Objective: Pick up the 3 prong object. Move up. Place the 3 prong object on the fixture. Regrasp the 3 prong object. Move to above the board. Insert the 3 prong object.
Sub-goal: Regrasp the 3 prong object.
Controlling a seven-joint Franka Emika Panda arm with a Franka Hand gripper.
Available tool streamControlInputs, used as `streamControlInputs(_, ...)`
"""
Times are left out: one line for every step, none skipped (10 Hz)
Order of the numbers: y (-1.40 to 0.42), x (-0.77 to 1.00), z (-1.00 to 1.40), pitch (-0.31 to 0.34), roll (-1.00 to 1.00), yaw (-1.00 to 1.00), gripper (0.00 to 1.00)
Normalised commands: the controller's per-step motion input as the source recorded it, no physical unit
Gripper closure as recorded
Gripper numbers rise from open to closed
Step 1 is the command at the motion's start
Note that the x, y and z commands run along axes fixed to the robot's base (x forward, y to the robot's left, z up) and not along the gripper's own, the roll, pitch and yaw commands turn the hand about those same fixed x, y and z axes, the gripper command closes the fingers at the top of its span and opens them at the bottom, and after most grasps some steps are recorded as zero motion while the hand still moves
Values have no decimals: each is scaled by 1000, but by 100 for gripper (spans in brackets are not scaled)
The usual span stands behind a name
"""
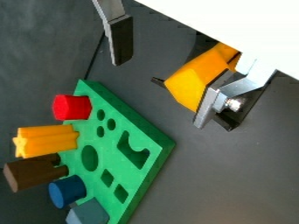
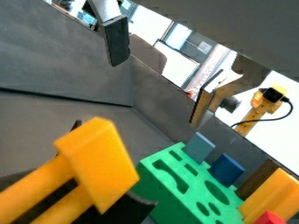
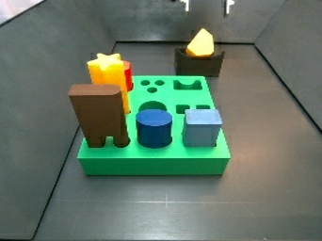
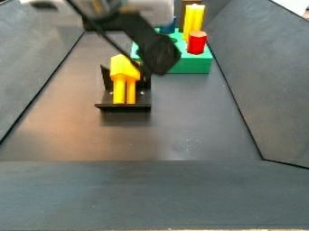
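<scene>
You see a dark grey floor (image 3: pixel 251 188) with grey walls. The 3 prong object (image 4: pixel 123 76) rests on the fixture (image 4: pixel 122 106), near the board (image 3: pixel 151 155). The gripper (image 4: pixel 154 52) hangs just above the fixture, released, nothing between its fingers (image 1: pixel 121 39).

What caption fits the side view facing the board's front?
Orange 3 prong object rests on the fixture behind the green board; gripper open overhead.

A dark grey matte floor (image 3: pixel 270 141) carries a thick bright green square board (image 3: pixel 151 162) nearer, and a dark brown notched fixture (image 3: pixel 201 62) farther back, well apart. The robot's gripper (image 4: pixel 147 47) hangs above the floor near the fixture.
</scene>
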Motion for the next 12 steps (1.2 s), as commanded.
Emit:
streamControlInputs(-751,-92,727,32,1000,35,0)
streamControlInputs(-708,-75,657,31,1000,36,0)
streamControlInputs(-532,-89,466,22,1000,35,0)
streamControlInputs(-424,-87,331,18,1000,35,0)
streamControlInputs(-252,-62,127,15,1000,35,0)
streamControlInputs(-71,-15,40,17,1000,35,0)
streamControlInputs(-22,7,11,19,1000,36,0)
streamControlInputs(-28,5,0,19,1000,36,0)
streamControlInputs(-27,-10,10,15,1000,37,0)
streamControlInputs(-25,-18,13,13,1000,37,0)
streamControlInputs(-24,-20,0,5,1000,38,0)
streamControlInputs(-24,-16,-8,2,1000,38,0)
